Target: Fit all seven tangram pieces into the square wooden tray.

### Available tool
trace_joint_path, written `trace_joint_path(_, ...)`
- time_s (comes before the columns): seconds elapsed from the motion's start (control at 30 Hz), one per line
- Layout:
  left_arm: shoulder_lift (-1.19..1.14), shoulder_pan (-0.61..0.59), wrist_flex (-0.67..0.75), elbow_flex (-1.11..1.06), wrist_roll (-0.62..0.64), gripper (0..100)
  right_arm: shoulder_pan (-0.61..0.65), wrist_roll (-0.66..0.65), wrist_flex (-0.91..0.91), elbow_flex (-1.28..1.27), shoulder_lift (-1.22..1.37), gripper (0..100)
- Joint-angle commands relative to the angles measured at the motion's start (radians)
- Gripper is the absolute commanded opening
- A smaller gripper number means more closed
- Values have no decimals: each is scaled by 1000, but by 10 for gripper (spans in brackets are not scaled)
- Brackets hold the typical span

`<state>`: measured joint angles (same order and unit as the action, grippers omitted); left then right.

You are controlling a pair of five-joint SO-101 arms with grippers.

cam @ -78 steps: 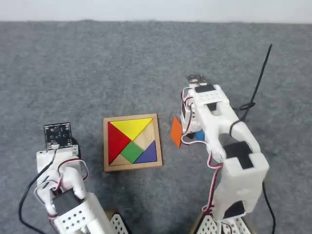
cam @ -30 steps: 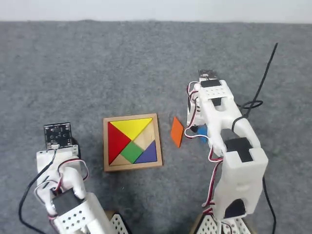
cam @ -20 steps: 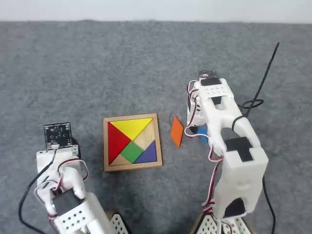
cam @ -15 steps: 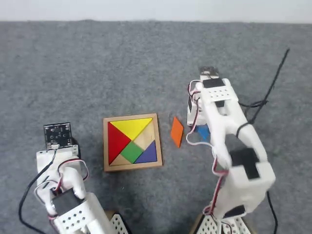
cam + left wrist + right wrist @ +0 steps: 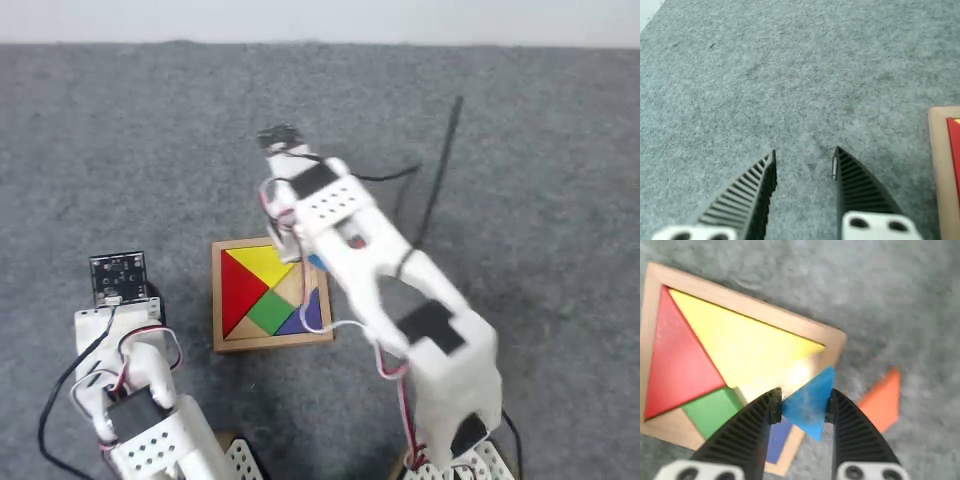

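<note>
Grey carpet covers the table, with open room from 9 through 12 o'clock of the square wooden tray (image 5: 216, 300), which sits near the middle. In the tray lie a red triangle (image 5: 238, 290) along its 9 o'clock side, a yellow triangle (image 5: 262, 262) along 12 o'clock with its long edge on the rim, a green square (image 5: 270, 312) and a purple triangle (image 5: 303, 318). Bare wood shows toward 3 o'clock. The right gripper (image 5: 804, 395) hangs over that gap, its fingers pinching a blue triangle (image 5: 810, 405) with one corner aimed at the tray's nearest corner. An orange parallelogram (image 5: 880, 399) lies on the carpet just outside the rim, slantwise to it. The left gripper (image 5: 804, 155) stands at 8 o'clock, jaws parted and holding nothing.
</note>
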<state>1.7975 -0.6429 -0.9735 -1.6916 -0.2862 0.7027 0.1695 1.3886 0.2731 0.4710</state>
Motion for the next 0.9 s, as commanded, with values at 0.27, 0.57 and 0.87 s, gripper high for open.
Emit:
trace_joint_path(0.27, 23, 9, -6, 12, -9, 180, 45, 184, 326, 767, 512, 95)
trace_joint_path(0.57, 23, 9, -6, 12, -9, 180, 73, 264, 410, 999, 668, 95)
trace_joint_path(0.87, 23, 9, -6, 12, -9, 180, 68, 264, 415, 916, 587, 95)
